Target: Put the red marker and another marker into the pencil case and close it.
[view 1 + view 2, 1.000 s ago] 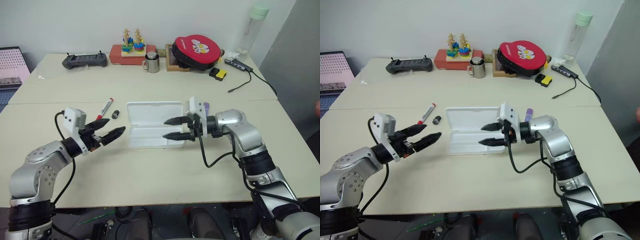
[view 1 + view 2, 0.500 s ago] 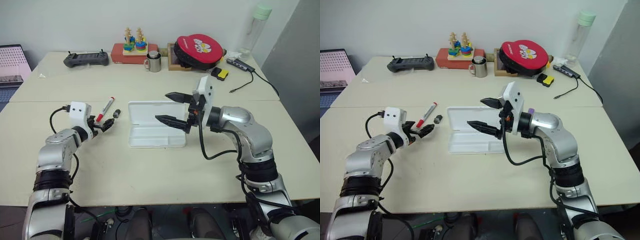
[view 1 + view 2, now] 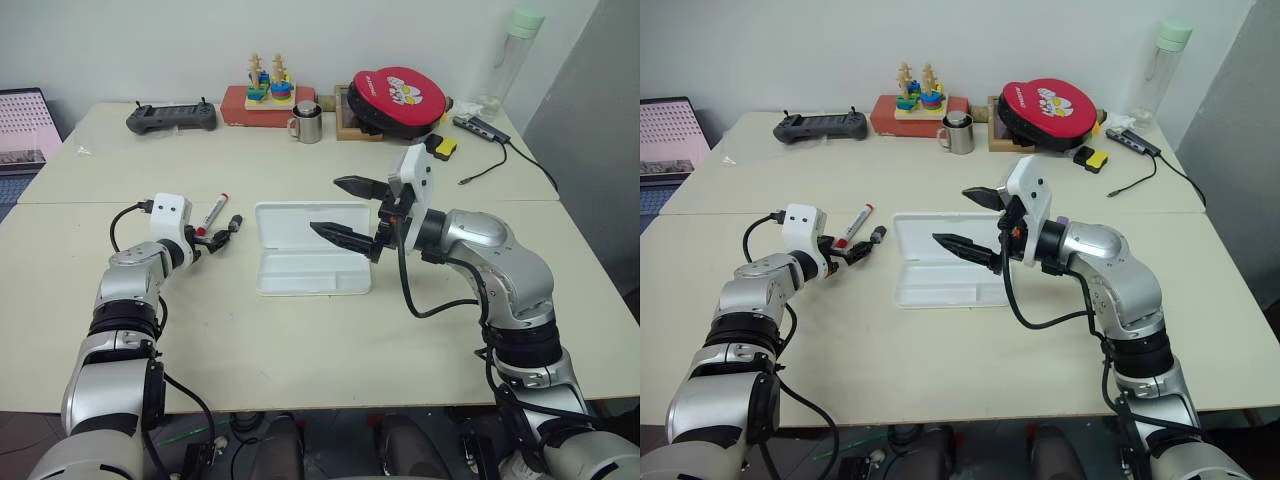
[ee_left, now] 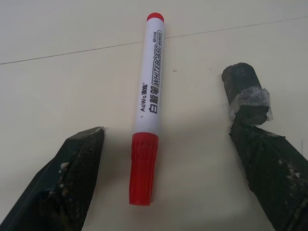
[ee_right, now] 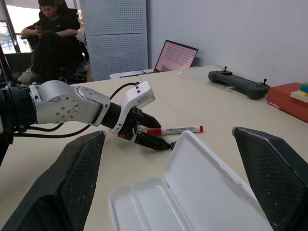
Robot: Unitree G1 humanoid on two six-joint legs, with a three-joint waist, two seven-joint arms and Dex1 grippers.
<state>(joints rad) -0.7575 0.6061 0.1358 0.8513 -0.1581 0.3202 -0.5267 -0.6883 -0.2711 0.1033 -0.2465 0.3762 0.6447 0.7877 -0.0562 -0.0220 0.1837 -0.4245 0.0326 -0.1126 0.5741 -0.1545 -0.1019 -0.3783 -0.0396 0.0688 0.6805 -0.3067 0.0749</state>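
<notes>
the red marker (image 4: 147,108) lies on the tabletop (image 3: 300,330) between the spread fingers of the left gripper (image 4: 168,180), untouched, a small black cap (image 4: 246,93) at one fingertip. the pencil case (image 3: 311,262) lies open mid-tabletop; above it hangs the right gripper (image 3: 342,207), fingers wide, empty.

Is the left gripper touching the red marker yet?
Apart. In the left wrist view the red marker lies on the table between the open fingers of the left gripper, with bare tabletop on both sides of it.
</notes>
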